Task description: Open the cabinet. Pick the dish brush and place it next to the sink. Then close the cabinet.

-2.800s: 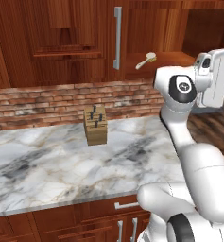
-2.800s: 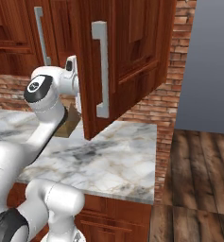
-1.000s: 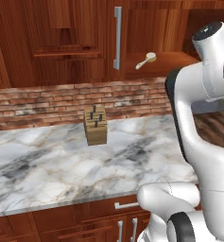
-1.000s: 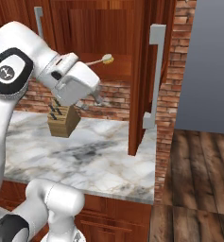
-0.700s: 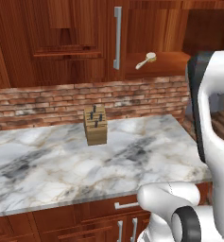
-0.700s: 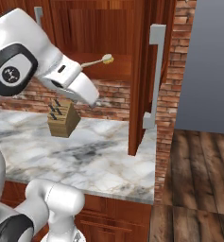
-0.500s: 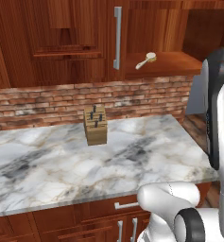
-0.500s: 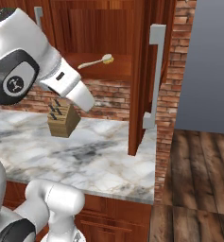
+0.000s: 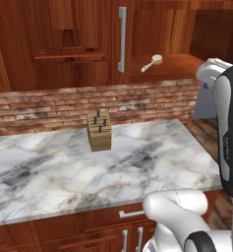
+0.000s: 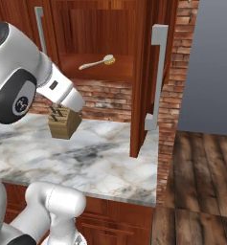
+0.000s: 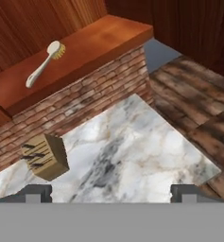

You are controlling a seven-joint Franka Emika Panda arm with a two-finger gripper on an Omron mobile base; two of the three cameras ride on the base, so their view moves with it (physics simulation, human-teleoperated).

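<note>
here, the cabinet (image 10: 146, 72) stands with its right door swung out and the brush on its shelf.
the dish brush (image 11: 43, 64) lies flat on the bottom shelf (bristle end toward the back), above the brick wall (image 9: 137, 101); the gripper (image 11: 111, 191) hangs spread wide and empty in front of the marble counter (image 11: 132, 156), well away from a knife block (image 11: 45, 156).

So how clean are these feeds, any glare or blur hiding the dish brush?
Left base view: even flat lighting, dish brush crisp, though the shelf recess darkens toward the right. Right base view: brush sharp on the shelf of the cabinet, soft shadows. Hand view: slightly soft, no glare; open pincer at the bottom.
</note>
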